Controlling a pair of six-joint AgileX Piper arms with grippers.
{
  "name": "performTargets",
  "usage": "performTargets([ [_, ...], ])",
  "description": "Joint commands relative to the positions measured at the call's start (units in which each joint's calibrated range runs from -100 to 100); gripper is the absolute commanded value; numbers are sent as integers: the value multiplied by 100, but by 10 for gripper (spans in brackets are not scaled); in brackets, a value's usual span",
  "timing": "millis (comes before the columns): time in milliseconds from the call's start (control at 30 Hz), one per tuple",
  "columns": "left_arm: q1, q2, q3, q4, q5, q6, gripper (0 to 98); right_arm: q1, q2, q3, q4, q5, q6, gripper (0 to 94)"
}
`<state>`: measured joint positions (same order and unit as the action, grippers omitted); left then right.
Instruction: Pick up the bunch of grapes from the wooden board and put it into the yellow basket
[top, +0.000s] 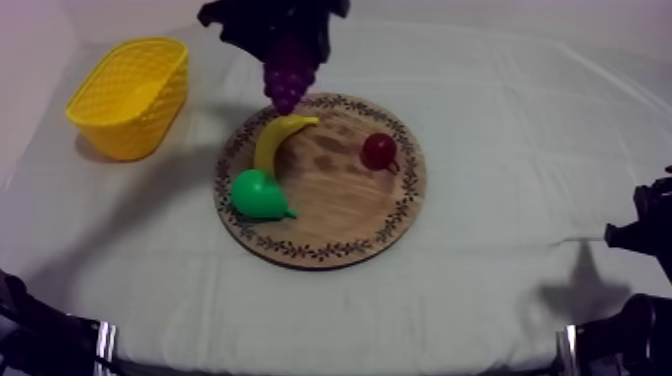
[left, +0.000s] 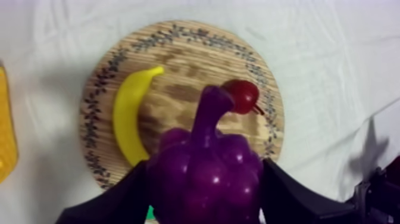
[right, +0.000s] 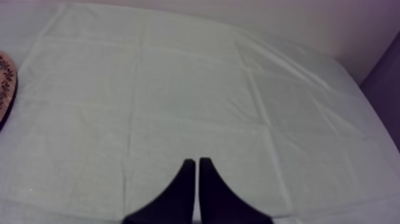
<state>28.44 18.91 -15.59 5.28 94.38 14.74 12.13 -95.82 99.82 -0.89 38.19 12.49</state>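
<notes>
Clamped on the grapes (top: 288, 82) with the left gripper (left: 204, 199), one black finger (left: 116, 205) at each side of the bunch, stem pointing away from the wrist. Held in the air over the far rim of the board (top: 345, 215), apparently clear of the wood. Lying on the board: banana (top: 280, 138) and pear (top: 260, 195) at its left side, small red fruit (top: 379, 151) farther right. Standing at the far left, well apart from the board: basket (top: 130, 95), open side up. Resting at the near right: right gripper (right: 197, 162), fingers pressed together in a narrow wedge over bare cloth, holding nothing.

Judged about halfway: grasp made, carry to the left and release not yet done.

Could slip from the fingers on a quick sideways swing, given the smooth rounded surface. Could catch the basket's right wall if carried too low, pushing or tipping it. Could land on the cloth if let go short of the opening, or bounce off the rim. Could also clip the banana's far tip, just below the bunch, on any dip.
</notes>
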Motion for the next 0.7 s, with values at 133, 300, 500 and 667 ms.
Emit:
performTargets([
  [133, -522, -113, 190, -5, 52, -202, 502, -3, -2, -5, -1, -4, -1, 3],
  [300, -998, -196, 382, -24, 52, -411, 502, -3, -2, -5, -1, -4, -1, 3],
  [500, -1542, -277, 465, -45, 57, -644, 504, -3, -2, -5, -1, -4, -1, 3],
  [667, -1924, -311, 328, -107, 186, -787, 506, -3, -2, -5, -1, -4, -1, 3],
])
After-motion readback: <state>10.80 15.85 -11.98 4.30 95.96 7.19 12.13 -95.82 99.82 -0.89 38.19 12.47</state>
